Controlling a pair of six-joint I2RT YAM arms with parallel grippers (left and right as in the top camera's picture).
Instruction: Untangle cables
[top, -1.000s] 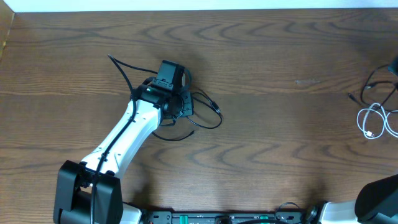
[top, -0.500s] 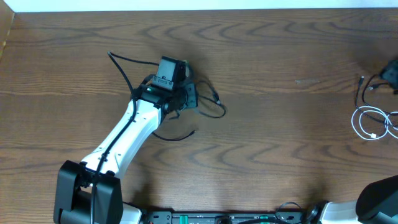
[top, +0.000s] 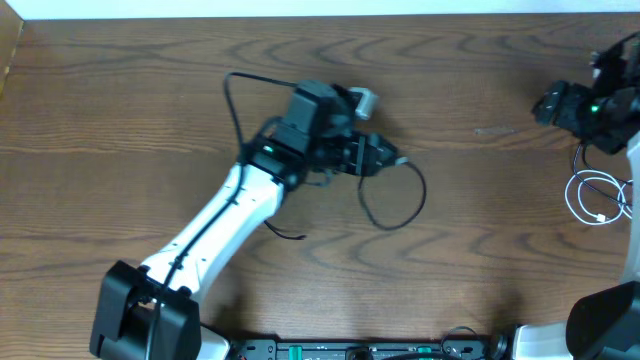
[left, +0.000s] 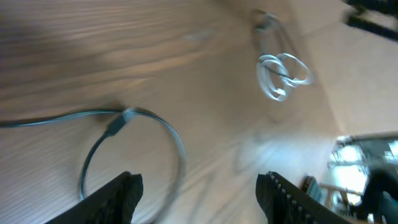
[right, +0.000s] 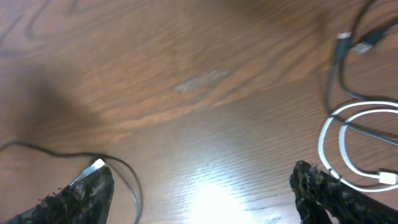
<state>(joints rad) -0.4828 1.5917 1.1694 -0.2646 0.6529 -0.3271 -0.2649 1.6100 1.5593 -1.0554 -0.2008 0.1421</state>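
A black cable (top: 398, 205) hangs in the air in an open loop just right of my left gripper (top: 385, 155). In the left wrist view that loop (left: 134, 118) and its plug (left: 118, 124) are ahead of the left gripper (left: 199, 190), which is open with nothing between its fingers. A coiled white cable (top: 595, 195) and a thin black cable (top: 582, 150) lie at the right edge. My right gripper (top: 548, 103) hovers just up and left of them. In the right wrist view the right gripper (right: 202, 186) is open over bare wood, with the white cable (right: 339, 143) and the black cable (right: 339, 68) to its right.
A thin black cord (top: 232, 95) arcs up behind the left arm, and a short black end (top: 285, 232) shows beside the arm. The table's far edge (top: 320, 14) runs along the top. The left arm's white link (top: 215, 225) crosses the table's lower left.
My left arm swung right, carrying the black cable with it, and its jaws opened, leaving the loop in the air. My right gripper came into view at the top right and opened.
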